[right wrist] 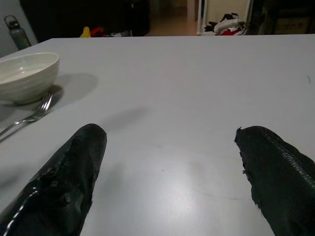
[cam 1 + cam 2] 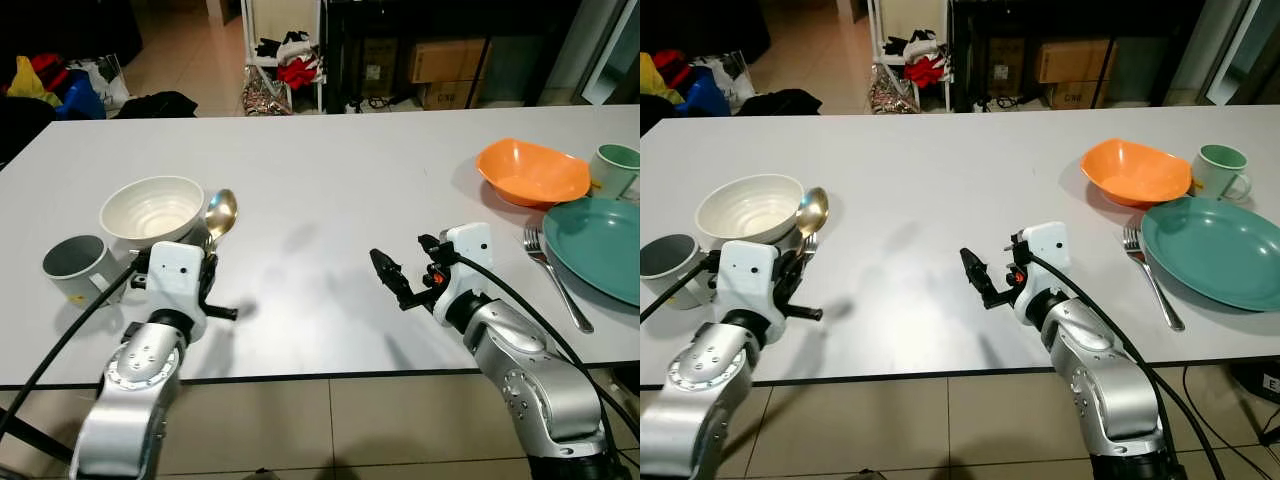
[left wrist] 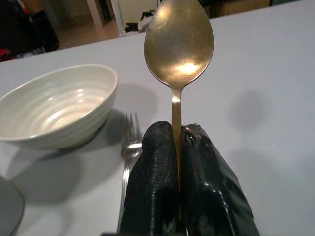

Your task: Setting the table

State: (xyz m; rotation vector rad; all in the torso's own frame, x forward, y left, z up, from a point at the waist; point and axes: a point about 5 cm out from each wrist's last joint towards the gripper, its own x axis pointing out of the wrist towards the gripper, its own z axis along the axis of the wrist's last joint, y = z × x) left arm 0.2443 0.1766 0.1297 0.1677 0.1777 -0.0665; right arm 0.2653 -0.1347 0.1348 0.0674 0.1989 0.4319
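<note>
Left gripper clamped on gold spoon by thin handle, bowl-end up, just beside white bowl; could twist or slip, striking fork below. Right gripper spread wide, well right of bowl

Beyond the far edge of the table: a white rack holding red and dark clothes, with a patterned bag at its foot. To its right, cardboard boxes on a dark shelf. At the far left, a heap of yellow, red and blue fabric and a black bundle on the tan tiled floor.
</note>
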